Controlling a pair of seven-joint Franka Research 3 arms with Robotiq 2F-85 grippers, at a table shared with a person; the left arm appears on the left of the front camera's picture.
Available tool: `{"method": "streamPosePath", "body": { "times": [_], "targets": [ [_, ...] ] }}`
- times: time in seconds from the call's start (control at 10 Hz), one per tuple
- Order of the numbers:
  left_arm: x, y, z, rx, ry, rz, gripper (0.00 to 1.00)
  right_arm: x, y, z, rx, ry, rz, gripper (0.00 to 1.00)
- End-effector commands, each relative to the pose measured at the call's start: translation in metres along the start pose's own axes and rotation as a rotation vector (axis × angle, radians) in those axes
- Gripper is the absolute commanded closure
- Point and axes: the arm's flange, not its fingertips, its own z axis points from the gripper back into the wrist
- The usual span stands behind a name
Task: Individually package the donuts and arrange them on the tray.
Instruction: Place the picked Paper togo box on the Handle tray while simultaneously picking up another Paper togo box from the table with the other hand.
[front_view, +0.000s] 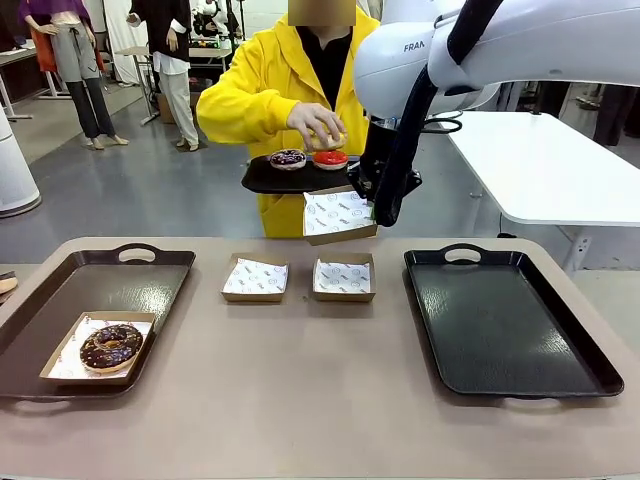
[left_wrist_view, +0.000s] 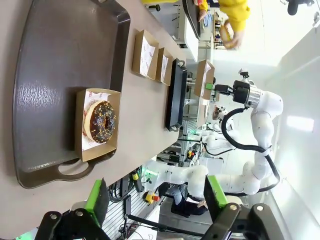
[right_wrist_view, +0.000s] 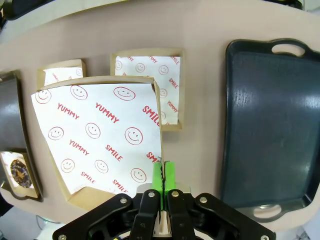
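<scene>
I'm working in a robotics lab set in an open hall, with one table got up as a bakery counter. Beyond my right gripper (front_view: 376, 214) a bare grey floor (front_view: 150, 190) runs back, and to that gripper's right stands a plain white table (front_view: 540, 170) — no shop fittings. Below it lies a beige table (front_view: 320, 410) with a brown tray (front_view: 110, 285) and a black tray (front_view: 510, 330). The cardboard box (right_wrist_view: 100, 135) pinched in that gripper is lined with paper printed YUMMY and SMILE. Past my left gripper (left_wrist_view: 156, 182), seen between its spread fingers, a red button (left_wrist_view: 148, 196) on a yellow housing sits among cables — lab gear. A person (front_view: 260, 90) in a yellow coat stands across from both hands.
</scene>
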Motion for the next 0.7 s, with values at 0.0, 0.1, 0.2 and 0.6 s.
{"method": "streamPosePath", "body": {
  "times": [0.0, 0.1, 0.2, 0.6],
  "targets": [
    [-0.0003, -0.0013, 0.0017, -0.015, -0.004, 0.003, 0.00, -0.0005, -0.0003, 0.0015, 0.006, -0.006, -0.003, 1.00],
    [-0.0003, -0.0013, 0.0017, -0.015, -0.004, 0.003, 0.00, -0.0005, -0.0003, 0.0015, 0.006, -0.006, -0.003, 1.00],
    [-0.0003, -0.0013, 0.0017, -0.015, -0.004, 0.003, 0.00, -0.0005, -0.0003, 0.0015, 0.006, -0.006, -0.003, 1.00],
    [-0.0003, -0.0013, 0.0017, -0.015, -0.004, 0.003, 0.00, -0.0005, -0.0003, 0.0015, 0.006, -0.006, -0.003, 1.00]
  ]
}}
